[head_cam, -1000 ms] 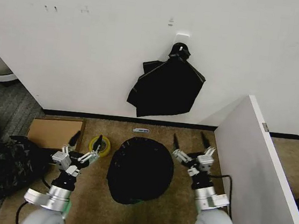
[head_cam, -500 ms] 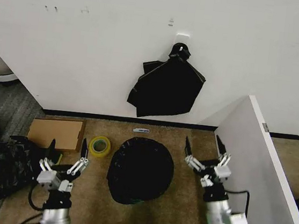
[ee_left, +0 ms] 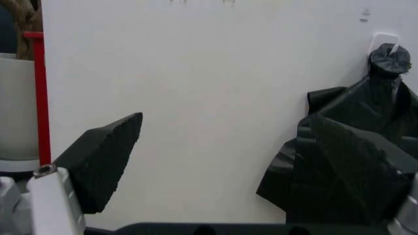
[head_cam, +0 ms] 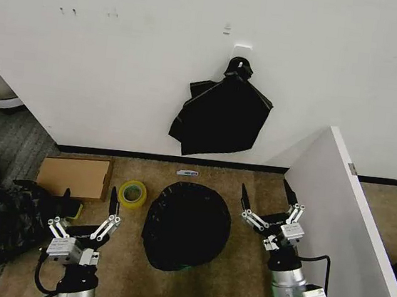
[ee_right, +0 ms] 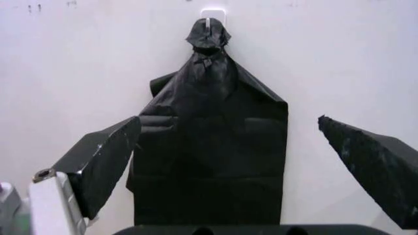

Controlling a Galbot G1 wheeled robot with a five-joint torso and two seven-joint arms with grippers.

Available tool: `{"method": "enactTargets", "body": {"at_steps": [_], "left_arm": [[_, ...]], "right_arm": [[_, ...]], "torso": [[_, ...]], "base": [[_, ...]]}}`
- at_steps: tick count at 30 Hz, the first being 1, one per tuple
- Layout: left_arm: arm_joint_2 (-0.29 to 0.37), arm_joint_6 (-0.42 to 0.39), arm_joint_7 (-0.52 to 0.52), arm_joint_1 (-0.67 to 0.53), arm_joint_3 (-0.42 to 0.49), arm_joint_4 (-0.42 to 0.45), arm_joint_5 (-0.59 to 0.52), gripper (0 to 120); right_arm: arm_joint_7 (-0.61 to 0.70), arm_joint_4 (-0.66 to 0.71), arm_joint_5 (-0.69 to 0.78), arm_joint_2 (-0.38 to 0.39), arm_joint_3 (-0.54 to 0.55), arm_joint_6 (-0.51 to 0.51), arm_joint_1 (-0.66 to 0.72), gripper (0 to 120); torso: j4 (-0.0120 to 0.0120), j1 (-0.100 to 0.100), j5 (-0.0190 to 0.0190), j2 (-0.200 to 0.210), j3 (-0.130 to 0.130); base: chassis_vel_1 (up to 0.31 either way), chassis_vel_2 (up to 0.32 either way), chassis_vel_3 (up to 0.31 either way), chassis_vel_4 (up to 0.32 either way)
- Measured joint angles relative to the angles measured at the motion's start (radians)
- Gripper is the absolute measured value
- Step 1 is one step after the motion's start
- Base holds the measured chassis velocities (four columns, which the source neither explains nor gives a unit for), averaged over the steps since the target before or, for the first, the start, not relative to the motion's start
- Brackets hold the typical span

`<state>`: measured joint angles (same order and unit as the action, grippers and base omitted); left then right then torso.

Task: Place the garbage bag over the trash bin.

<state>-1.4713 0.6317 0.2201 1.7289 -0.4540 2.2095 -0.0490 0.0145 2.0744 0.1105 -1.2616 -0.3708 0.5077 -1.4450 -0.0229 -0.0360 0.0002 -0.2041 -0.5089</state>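
Your glossy black plastic garbage bag (head_cam: 187,226) covers the round trash bin at lower centre; left gripper (head_cam: 88,208) and right gripper (head_cam: 268,200) flank it, both released, fingers spread.

A: What's by the left gripper (head_cam: 90,201)?
B: Yellow tape roll (head_cam: 132,192) just fwd of it; cardboard box (head_cam: 73,176) next to the roll, flat on the carpet (head_cam: 240,282). Camo backpack (head_cam: 0,219) on the outer side.
A: And the right gripper (head_cam: 266,199)?
B: White partition (head_cam: 334,214) close on its outer side. Black knotted bundle (head_cam: 220,115) hangs on the wall, well fwd.
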Motion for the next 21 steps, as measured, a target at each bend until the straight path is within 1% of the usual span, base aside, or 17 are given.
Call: {"method": "enactTargets", "body": {"at_steps": [2, 6, 21], "left_arm": [[0.001, 0.000, -0.023, 0.000, -0.001, 0.003, -0.007, 100], [0.002, 0.000, -0.033, -0.002, -0.002, 0.003, -0.010, 100], [0.003, -0.002, -0.038, -0.004, -0.003, 0.002, -0.017, 100]], "right_arm": [[0.013, -0.002, 0.002, -0.004, -0.001, -0.007, 0.005, 100], [0.020, -0.004, 0.003, -0.006, -0.002, -0.012, 0.007, 100], [0.024, -0.005, 0.006, -0.006, -0.001, -0.015, 0.008, 100]], "torso": [[-0.0001, 0.000, 0.0000, 0.000, 0.000], [-0.0002, 0.000, 0.0000, 0.000, 0.000], [-0.0001, 0.000, -0.0002, 0.000, 0.000]], "base": [[0.000, 0.000, 0.000, 0.000], [0.000, 0.000, 0.000, 0.000], [0.000, 0.000, 0.000, 0.000]]}}
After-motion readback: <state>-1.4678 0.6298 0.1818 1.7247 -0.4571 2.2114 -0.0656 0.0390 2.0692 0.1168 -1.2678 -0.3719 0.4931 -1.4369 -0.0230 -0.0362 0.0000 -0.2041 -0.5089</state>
